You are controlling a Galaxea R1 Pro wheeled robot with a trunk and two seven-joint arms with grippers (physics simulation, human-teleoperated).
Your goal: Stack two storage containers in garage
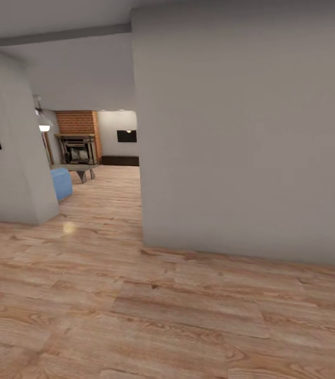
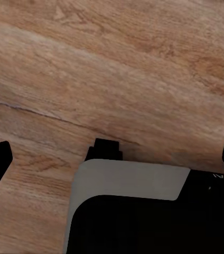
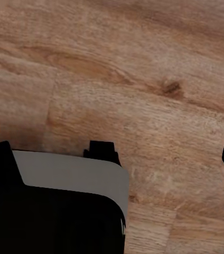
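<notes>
Grey wall (image 1: 246,131) blocks ahead—blue sofa (image 1: 61,183) beyond (both grippers spread, empty)

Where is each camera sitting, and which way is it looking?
Head view: on the robot's head, facing forward past a grey wall toward a brick column and blue sofa.
Left wrist view: on the left arm, looking down at the wood floor; the left pincer fingertips sit wide apart.
Right wrist view: on the right arm, looking down; the right pincer is spread too.
Shared: the same wood floor.
</notes>
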